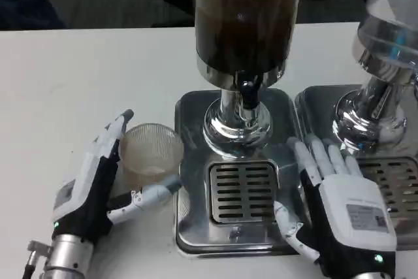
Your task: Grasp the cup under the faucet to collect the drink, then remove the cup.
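Note:
A clear ribbed cup (149, 151) stands on the white table just left of the dispenser's steel base (189, 115). My left hand (98, 184) is around it, fingers along its left side and thumb under its right, touching or nearly so. The dark drink dispenser (241, 17) rises over the base, its black faucet (248, 93) above the slotted drip grate (243, 191). My right hand (343, 207) rests flat and open on the base's right edge, fingers pointing away, holding nothing.
A second dispenser (392, 37) with a clear tank stands at the right on its own steel base (313, 106) and grate (395, 184). White table (85, 76) stretches to the left and behind the cup.

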